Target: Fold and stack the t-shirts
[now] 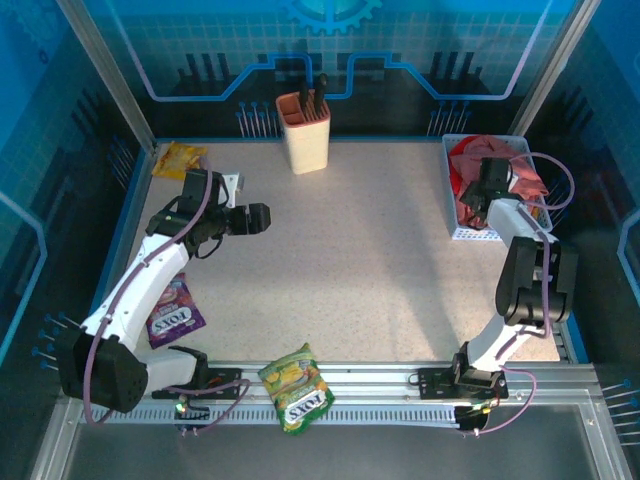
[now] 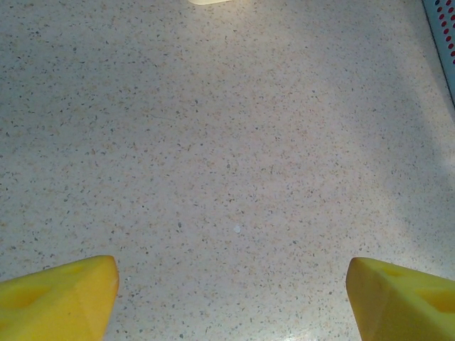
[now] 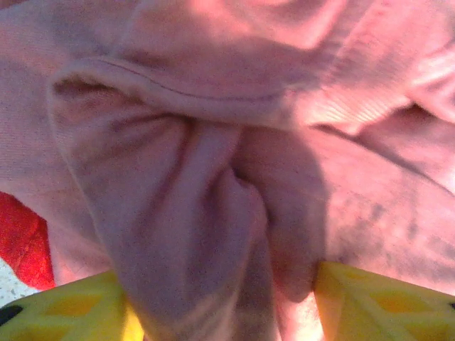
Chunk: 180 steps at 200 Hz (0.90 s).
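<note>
Soft, creased pink t-shirt (image 3: pixel 213 142) bunches in folds inside the right gripper (image 3: pixel 220 305).

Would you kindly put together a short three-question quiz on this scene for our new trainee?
1. True or false: the left gripper is holding a t-shirt.
2. Where do the t-shirts lie? A: spread on the table. B: in the white basket. C: beneath the left gripper.
3. Fill in: the cloth bunched between the fingers of the right gripper is ____.
Key: 1 false, its fingers stand wide apart over bare table. 2 B. 3 pink.
</note>
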Tool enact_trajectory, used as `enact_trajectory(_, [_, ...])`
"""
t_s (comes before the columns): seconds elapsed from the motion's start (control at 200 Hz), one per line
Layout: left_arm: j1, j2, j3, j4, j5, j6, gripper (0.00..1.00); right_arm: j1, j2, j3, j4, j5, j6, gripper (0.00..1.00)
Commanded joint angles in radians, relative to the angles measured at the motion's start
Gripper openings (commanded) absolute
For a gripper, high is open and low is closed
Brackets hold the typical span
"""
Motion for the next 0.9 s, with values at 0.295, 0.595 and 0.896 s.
enact_trajectory(0.295, [-0.013, -0.094, -0.007, -0.021, 0.042, -0.027, 0.86, 0.020, -0.253, -0.129, 0.126, 0.001, -0.071, 0.00])
enact_trajectory(0.595, [-0.013, -0.101, -0.060, 0.015, 0.035, -0.074, 0.85, 0.194, -0.533, -0.162, 0.055, 0.243, -0.188, 0.00])
enact_trajectory(0.896, [-0.013, -0.055, -0.050, 0.012, 0.066, -0.073, 0.84, 0.420, -0.875, -0.239, 0.005, 0.050, -0.284, 0.00])
